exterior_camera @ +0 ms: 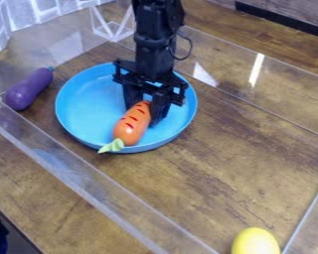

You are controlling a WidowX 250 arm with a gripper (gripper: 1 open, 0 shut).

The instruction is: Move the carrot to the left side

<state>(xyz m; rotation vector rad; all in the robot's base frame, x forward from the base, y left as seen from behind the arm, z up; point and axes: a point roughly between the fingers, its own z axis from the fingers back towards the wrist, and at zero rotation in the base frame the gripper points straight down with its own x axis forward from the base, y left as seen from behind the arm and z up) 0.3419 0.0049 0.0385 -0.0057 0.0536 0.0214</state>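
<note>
The orange carrot (132, 124) lies tilted in a blue plate (73, 111), its pale green leafy tip (111, 146) resting on the plate's near rim. My gripper (151, 99) points straight down over the carrot's narrow upper end. Its black fingers (167, 103) are closed in against both sides of that end. The arm above hides the far middle of the plate.
A purple eggplant (29, 87) lies on the wooden table to the left of the plate. A yellow lemon-like object (254, 241) sits at the near right edge. A clear plastic wall (69, 174) runs along the table's near left side.
</note>
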